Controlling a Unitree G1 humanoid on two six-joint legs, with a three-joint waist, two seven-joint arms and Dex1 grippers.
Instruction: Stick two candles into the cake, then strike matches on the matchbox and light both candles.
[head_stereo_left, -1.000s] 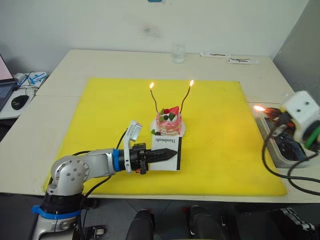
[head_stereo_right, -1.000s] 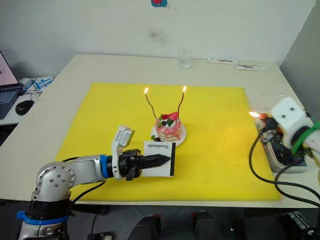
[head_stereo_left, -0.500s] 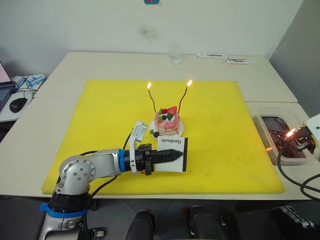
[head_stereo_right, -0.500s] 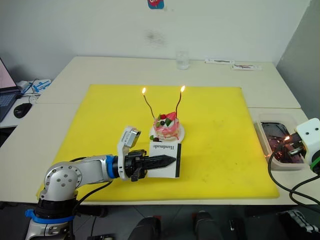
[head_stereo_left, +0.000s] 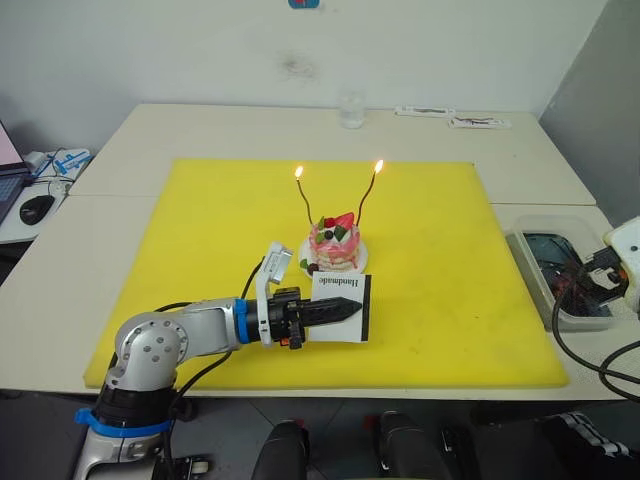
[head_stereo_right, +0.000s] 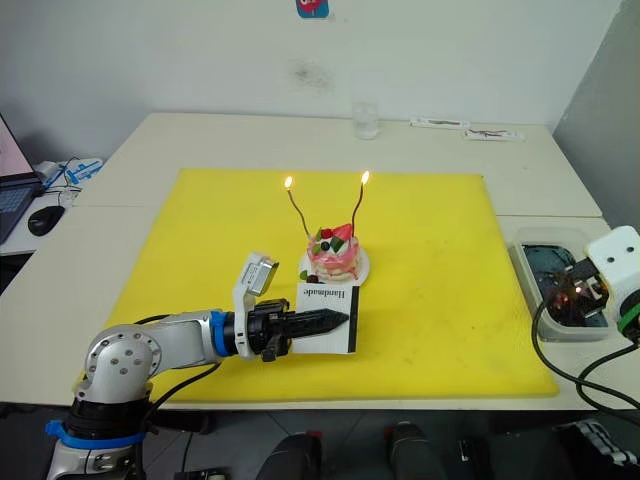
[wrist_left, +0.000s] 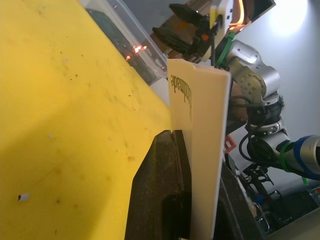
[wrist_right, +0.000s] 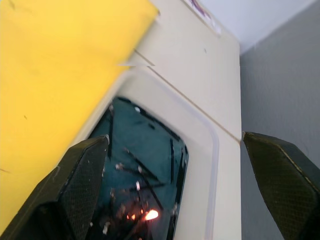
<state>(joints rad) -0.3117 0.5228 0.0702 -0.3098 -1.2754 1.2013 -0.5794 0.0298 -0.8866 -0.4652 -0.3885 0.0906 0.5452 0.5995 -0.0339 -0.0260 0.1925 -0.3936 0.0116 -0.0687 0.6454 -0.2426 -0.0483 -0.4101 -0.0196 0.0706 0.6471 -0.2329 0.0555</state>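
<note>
The pink-and-white cake (head_stereo_left: 336, 246) stands on its small plate in the middle of the yellow mat (head_stereo_left: 180, 240). Two thin wavy candles are stuck in it, the left candle (head_stereo_left: 309, 207) and the right candle (head_stereo_left: 368, 196), both with a flame at the top. In front of the cake my left gripper (head_stereo_left: 352, 308) is shut on the white matchbox (head_stereo_left: 345, 292), which stands upright on edge; the matchbox (wrist_left: 200, 145) sits between the fingers. My right gripper (wrist_right: 175, 137) hangs wide open over a clear tray (wrist_right: 212, 150) off the mat's right edge. Several dark matches (wrist_right: 171, 160) lie in the tray, one still glowing (wrist_right: 150, 215).
A glass (head_stereo_left: 351, 108) stands at the table's back edge, with flat white items (head_stereo_left: 450, 115) to its right. A mouse (head_stereo_left: 38, 208) and laptop lie on the side desk at far left. The tray (head_stereo_left: 520, 255) sits on the table's right section.
My right gripper has opened over the tray and let go of the burning match, whose flame has shrunk to a glow. My left gripper still holds the matchbox.
</note>
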